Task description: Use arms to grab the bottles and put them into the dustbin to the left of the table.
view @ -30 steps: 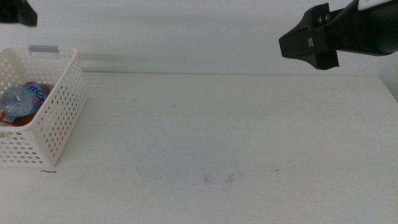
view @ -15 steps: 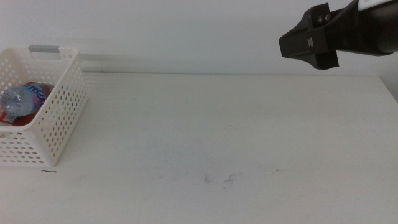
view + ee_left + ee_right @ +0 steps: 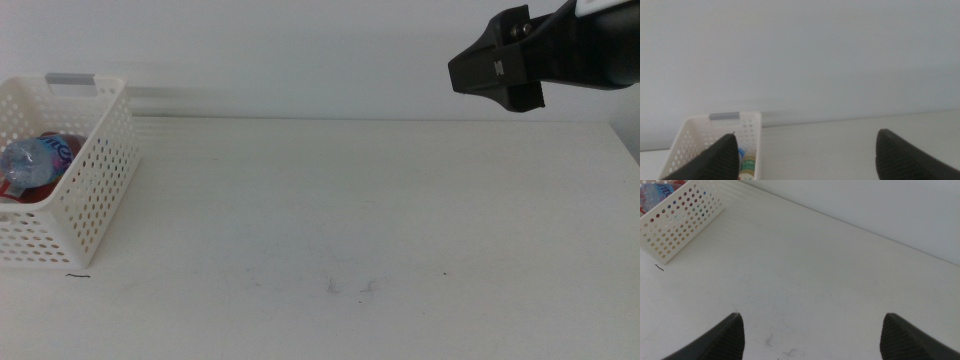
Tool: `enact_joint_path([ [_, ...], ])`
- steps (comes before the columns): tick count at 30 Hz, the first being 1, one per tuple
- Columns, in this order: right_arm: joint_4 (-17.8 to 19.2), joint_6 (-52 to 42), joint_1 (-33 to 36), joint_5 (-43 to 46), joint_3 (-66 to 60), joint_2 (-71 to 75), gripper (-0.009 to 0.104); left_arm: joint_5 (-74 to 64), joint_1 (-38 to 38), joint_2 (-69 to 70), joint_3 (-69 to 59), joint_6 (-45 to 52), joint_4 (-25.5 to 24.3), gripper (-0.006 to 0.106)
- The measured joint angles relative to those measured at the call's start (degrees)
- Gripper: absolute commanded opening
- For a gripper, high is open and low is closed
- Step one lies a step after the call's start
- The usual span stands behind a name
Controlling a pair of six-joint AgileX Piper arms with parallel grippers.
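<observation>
Bottles (image 3: 30,160) in the bin (image 3: 100,200), worktop (image 3: 380,200) bare; left gripper (image 3: 805,155) and right gripper (image 3: 810,335) wide open, empty. Best parked clear.

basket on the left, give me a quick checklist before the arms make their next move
1. Bottles in the basket: ok, a water bottle and something red lie inside in the middle view; a yellow bottle shows in the left wrist view.
2. Nothing left on the table: ok, only faint scuffs.
3. Left gripper empty: ok, jaws wide apart above the basket end.
4. Right gripper empty: ok, jaws wide apart over the table.
5. Right arm off the table: ok, raised at the far right.
6. Basket upright: ok.
</observation>
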State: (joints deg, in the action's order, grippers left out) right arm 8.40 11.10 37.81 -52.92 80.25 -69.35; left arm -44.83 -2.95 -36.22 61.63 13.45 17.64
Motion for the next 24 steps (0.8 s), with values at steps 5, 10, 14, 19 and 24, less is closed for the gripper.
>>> enact_joint_path([
  [5,0.0,0.0,0.0,0.0,0.0,0.0,0.088,4.5,2.8,2.4,-4.8,-3.9,-4.9,0.094],
  [10,-0.1,0.0,0.0,0.0,0.0,0.0,0.088,9.4,9.9,5.7,-10.0,-15.2,-16.7,0.094],
  [14,-0.1,0.0,0.0,0.0,0.0,0.0,0.088,10.3,11.1,6.7,-11.5,-18.0,-19.5,0.094],
  [19,-0.2,0.0,0.0,0.0,0.0,0.0,0.088,12.1,11.4,6.8,-11.6,-18.4,-20.0,0.094],
  [24,-0.2,0.0,0.0,0.0,0.0,0.0,0.088,12.4,11.4,6.8,-11.7,-18.6,-20.1,0.094],
])
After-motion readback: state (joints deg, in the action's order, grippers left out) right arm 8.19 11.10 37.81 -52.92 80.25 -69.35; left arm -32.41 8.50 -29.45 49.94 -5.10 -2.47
